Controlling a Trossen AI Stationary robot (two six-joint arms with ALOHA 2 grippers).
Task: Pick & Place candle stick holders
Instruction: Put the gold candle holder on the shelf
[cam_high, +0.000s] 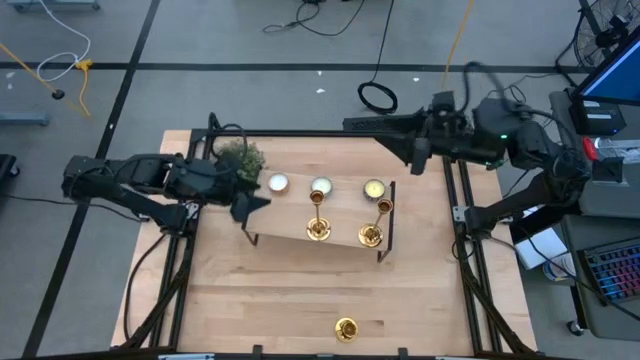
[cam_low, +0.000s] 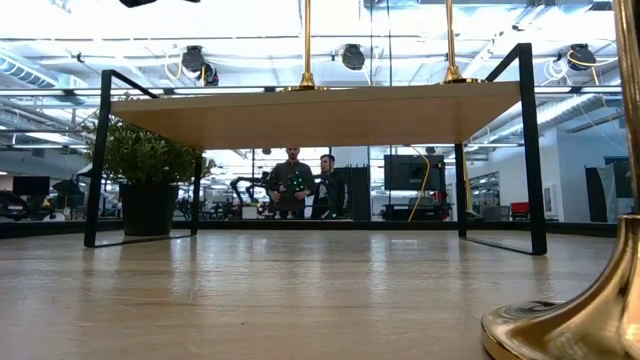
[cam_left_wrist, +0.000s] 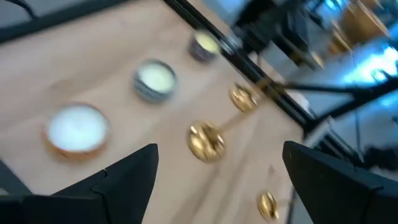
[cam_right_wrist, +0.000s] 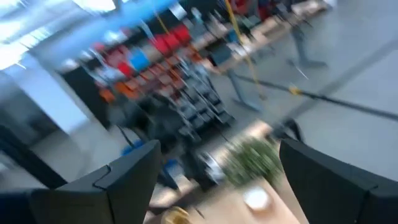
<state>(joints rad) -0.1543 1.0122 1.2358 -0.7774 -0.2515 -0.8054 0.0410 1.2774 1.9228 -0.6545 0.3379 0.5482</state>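
Distance decides here: the left gripper (cam_high: 258, 203), jaws released and empty, hovers beside the small shelf (cam_high: 345, 225), closer than the right gripper (cam_high: 418, 152), also released. The nearest candle stick holder (cam_high: 318, 226) stands upright on the shelf, stem vertical; another candle stick holder (cam_high: 346, 328) stands alone at the desk (cam_high: 250, 300) front edge.

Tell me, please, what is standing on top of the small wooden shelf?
On the shelf stand two brass candle holders and three tealights. The left gripper covers its left end.

A robotics lab or workshop: the wooden tabletop (cam_high: 300, 290) stands on a grey floor crossed by loose cables (cam_high: 378, 96). Beyond the tabletop, two people (cam_low: 305, 185) stand among machines under bright ceiling lights. Beside it are a monitor (cam_high: 612, 75) and keyboard (cam_high: 612, 272).
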